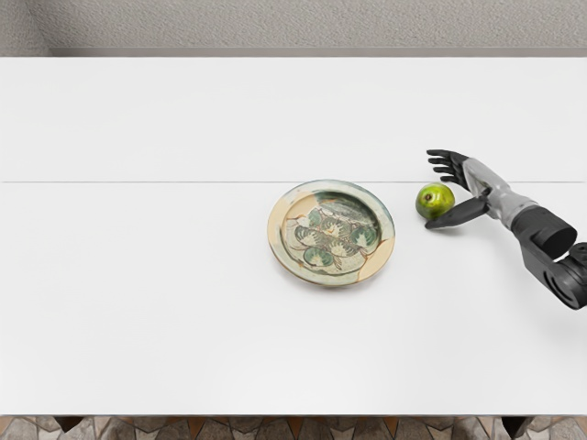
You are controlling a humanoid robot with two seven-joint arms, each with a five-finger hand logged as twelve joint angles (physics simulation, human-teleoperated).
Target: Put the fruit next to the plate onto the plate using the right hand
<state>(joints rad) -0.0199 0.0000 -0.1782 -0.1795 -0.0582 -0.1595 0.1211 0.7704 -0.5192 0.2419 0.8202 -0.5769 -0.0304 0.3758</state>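
Nearest me, the white table point(183, 321) is running its front edge along the bottom of my view. Further in, the patterned plate point(279, 229) is sitting near the middle, with nothing lying on it. I am seeing the green fruit point(435, 200) resting on the tabletop just to the right of the plate, apart from its rim. My right hand point(468, 188) is reaching in from the right edge and is sitting open right beside the fruit, on its right. The fingers point(444, 165) are spreading past its far side without closing on it, and the thumb point(451, 219) is stretching along its near side. I cannot tell whether the thumb is touching the skin.
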